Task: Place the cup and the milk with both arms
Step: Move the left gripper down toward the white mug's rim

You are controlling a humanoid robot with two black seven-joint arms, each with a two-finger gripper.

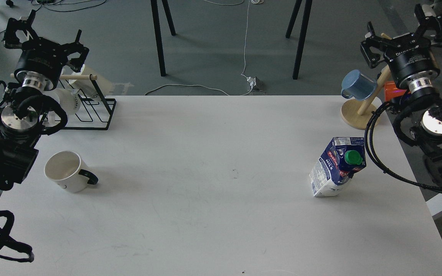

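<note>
On surface: cup upright near left edge, milk upright at right, well apart. Left tool and right tool both raised, fingers spread, holding nothing. Judgement: task at start; both grasps and placements remain.

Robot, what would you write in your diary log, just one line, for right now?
white ceramic cup with black handle: upright, table left | dented blue-white milk carton: upright, table right | left end effector: open, empty | right end effector: open, empty
</note>
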